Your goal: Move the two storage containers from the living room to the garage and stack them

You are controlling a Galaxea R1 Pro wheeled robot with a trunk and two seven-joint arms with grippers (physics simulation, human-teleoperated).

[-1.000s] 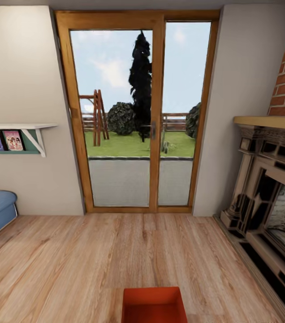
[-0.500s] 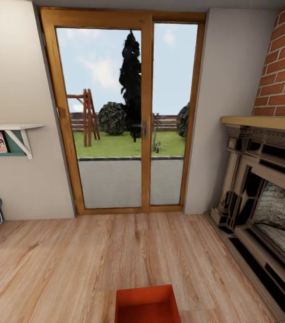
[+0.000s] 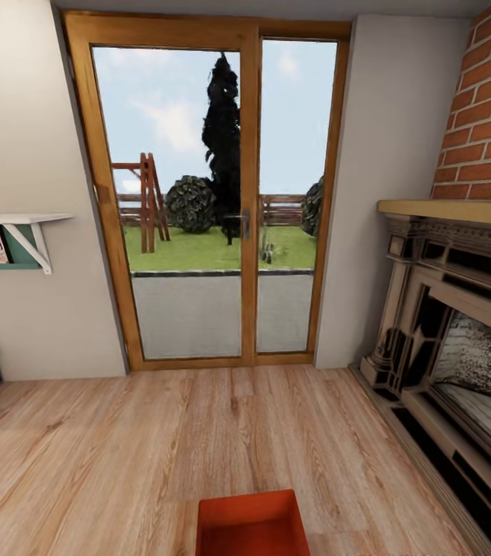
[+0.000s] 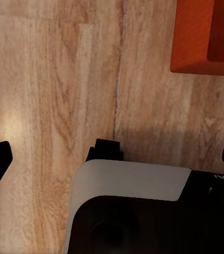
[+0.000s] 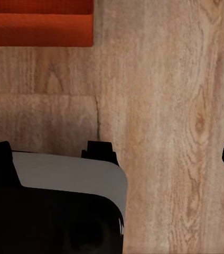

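Head view: one empty storage container (image 3: 252, 525) sits on the wood floor (image 3: 122, 455); both arms' fingers spread, grasping nothing

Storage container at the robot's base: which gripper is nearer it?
Left, marginally if at all. The left gripper hangs open over the floor beside the storage container; the right gripper, open, hangs at its opposite side. Neither touches it.

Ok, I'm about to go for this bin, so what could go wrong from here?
The storage container sits at the head view's very bottom edge and is cut off by the frame, so lining up on it blind could miss a wall. Both pincers look wide open and empty over the wood floor, beside the bin, not around it. The fireplace stands close on the right; swinging the base that way could clip it.
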